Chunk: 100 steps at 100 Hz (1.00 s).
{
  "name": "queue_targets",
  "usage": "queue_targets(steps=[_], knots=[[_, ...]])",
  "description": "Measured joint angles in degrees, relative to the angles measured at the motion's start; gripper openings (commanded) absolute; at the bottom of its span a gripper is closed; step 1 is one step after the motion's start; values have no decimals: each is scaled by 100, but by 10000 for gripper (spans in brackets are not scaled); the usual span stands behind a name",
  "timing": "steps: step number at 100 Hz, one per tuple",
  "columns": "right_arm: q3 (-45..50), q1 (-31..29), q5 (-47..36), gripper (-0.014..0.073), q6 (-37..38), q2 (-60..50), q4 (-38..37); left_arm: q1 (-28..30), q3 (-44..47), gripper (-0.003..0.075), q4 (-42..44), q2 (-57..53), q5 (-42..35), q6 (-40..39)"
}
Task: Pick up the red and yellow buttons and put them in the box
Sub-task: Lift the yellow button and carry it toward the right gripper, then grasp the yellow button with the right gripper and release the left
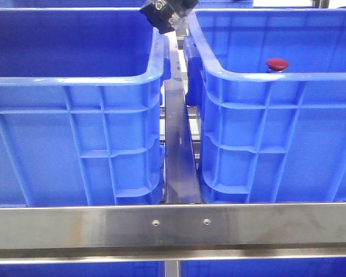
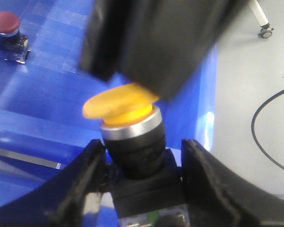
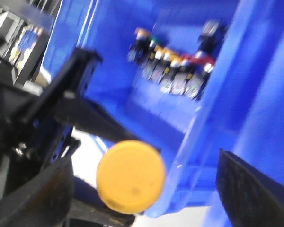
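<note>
Handover of the yellow button (image 2: 125,111) between two crates. My left pincer (image 2: 142,161) is closed on the button's black body, one finger (image 2: 87,175) on each side, cap upward. My right pincer (image 3: 142,189) is spread wide, fingers well apart to either side of the yellow cap and touching nothing; its dark bulk hangs just above the cap in the left wrist view. In the front view only a dark arm part (image 1: 164,12) shows, above the gap between the left crate (image 1: 75,133) and the right crate (image 1: 277,133). The red button (image 1: 276,64) already stands upright on the right crate's floor. A row of other buttons (image 3: 173,66) sits in a crate, blurred. I judge the yellow button to be mid-transfer: next, the right fingers must close squarely on it before the left lets go. Both crate rims lie near; open room is upward and into the right crate.
</note>
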Motion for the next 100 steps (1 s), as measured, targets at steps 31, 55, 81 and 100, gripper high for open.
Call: queue_targets(steps=[31,55,81,100], knots=[[0,236,8,551,34,72,10,0,0,135,0,0,0,16],[0,250,-51,206,34,72,21,0,0,357,0,0,-10,16],[0,250,-84,165,34,77,139,0,0,587,-12,0,-204,16],[-125,-145,-84,165,34,77,193,196,0,587,-12,-85,-64,16]])
